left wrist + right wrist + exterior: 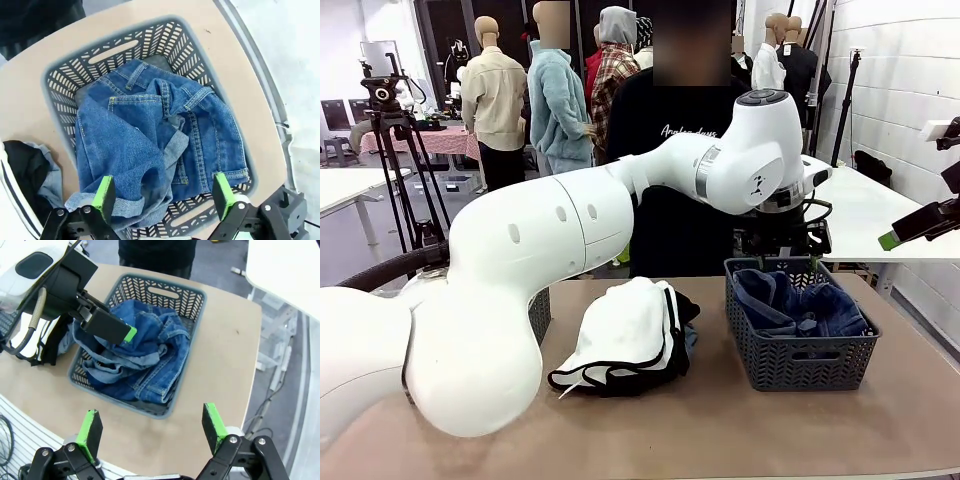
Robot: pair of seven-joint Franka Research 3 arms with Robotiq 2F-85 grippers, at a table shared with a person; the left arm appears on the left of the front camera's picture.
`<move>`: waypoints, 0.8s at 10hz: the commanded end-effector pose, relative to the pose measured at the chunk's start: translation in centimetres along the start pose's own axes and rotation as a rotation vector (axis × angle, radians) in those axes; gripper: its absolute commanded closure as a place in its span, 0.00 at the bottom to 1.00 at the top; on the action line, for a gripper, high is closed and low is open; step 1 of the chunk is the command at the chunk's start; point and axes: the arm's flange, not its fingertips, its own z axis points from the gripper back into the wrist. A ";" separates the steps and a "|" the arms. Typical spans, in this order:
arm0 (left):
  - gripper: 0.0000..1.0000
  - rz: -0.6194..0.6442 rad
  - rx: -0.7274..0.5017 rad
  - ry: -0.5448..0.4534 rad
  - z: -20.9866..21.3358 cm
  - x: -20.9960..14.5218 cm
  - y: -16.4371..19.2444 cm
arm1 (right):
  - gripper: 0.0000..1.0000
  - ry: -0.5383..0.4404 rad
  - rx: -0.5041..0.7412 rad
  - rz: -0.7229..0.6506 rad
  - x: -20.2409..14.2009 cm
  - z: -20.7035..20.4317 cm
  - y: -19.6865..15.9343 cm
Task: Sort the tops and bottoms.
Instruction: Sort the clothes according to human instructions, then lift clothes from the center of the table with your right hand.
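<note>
Dark blue denim bottoms [150, 130] lie crumpled in a grey basket [800, 362], also seen as bottoms [150, 352] from above. My left gripper [164, 197] hangs open just above them with nothing between its fingers; it appears as the left gripper [785, 240] over the basket's back rim. The white top with black trim [625, 330] lies in a heap left of the basket, on a black top [25, 160] and a pale blue denim piece [51, 175]. My right gripper [152, 427] is open and empty, high over the table's right side, seen as the right gripper [892, 238].
A person in a black printed T-shirt [680, 130] stands behind the far edge of the tan table [740, 430]. A second grey basket [538, 312] stands at the left behind my left arm. A white table [880, 215] is at the right.
</note>
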 end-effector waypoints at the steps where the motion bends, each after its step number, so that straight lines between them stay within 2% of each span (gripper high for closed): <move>1: 0.00 -0.011 -0.007 -0.012 0.3 0.2 0.0 | 0.00 -0.010 0.003 0.003 0.1 -0.1 -0.1; 8: 0.00 -0.011 -0.007 -0.012 0.3 0.2 0.0 | 0.00 -0.010 0.003 0.003 0.1 -0.1 -0.1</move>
